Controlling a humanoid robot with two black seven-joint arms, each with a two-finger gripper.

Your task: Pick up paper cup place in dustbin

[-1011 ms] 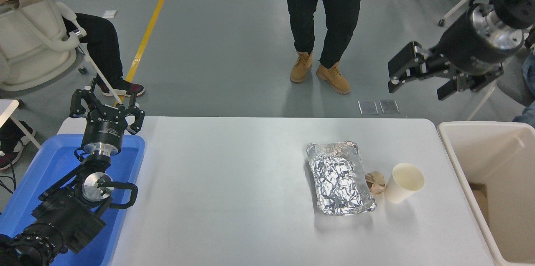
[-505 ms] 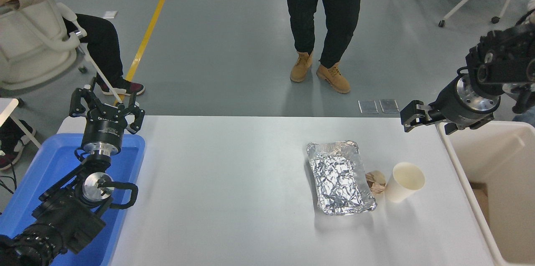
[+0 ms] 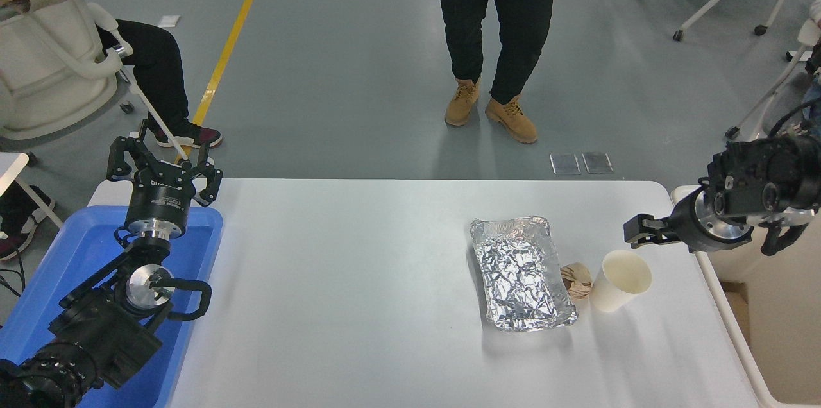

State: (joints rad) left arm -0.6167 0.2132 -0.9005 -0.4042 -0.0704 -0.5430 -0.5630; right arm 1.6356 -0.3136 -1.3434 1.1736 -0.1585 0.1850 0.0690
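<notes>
Right claw (image 3: 632, 231), open/closed can't tell, hovers just far-right of upright cream-white paper cup (image 3: 619, 280) on white surface (image 3: 359, 305); left claw (image 3: 164, 167) open, parked.

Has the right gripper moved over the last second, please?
Yes. The right gripper has dropped from high above the table's far edge to just beyond the paper cup.

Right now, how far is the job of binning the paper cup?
Nothing is finished. The cream-white paper cup stands upright on the white table, ungrasped. The right gripper hovers just beyond it, empty. Grasping, lifting and dropping it into the beige rectangular dustbin remain.
</notes>
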